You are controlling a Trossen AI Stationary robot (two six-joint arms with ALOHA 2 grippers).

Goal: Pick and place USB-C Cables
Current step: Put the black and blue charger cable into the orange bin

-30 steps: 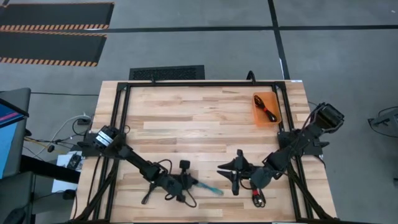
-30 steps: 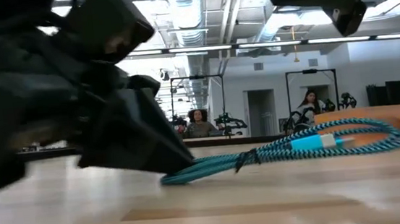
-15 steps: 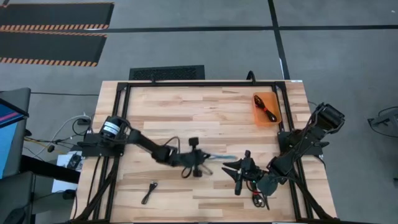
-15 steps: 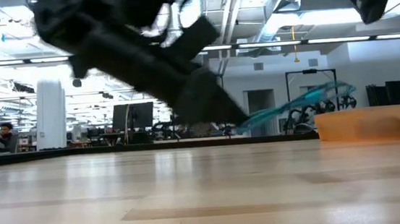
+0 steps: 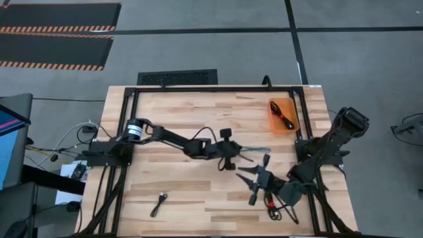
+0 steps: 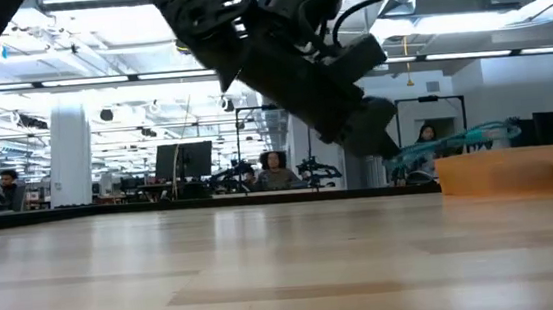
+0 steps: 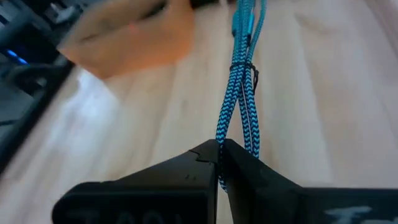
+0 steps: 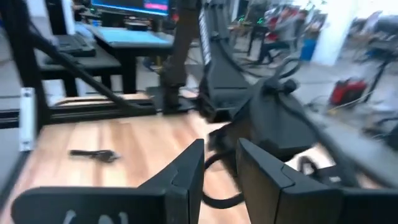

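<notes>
- Left tool (image 5: 232,157) is up over mid-tabletop (image 5: 198,119), pressed together on the teal cable (image 5: 254,152), which trails out toward the orange tray (image 5: 283,116).
- The wrist view shows the pinch right at the bundle's tail end (image 7: 219,163), so a jolt could let the teal cable slide out and drop short of the tray.
- Most of the bundle hangs free ahead of the tool; if it swings, the loose end could catch the tray's near wall or drape over the rim instead of landing inside.
- One cable already lies in the tray, so the teal one could pile on top and spill out.
- Right tool (image 5: 256,181), fingers spread with nothing held, hovers just beside the left arm's path; a clash looks possible if either one drifts.
- Black cable (image 5: 158,204) sits well apart near the front edge, and another (image 5: 275,212) lies under the right arm, awkward to reach.
</notes>
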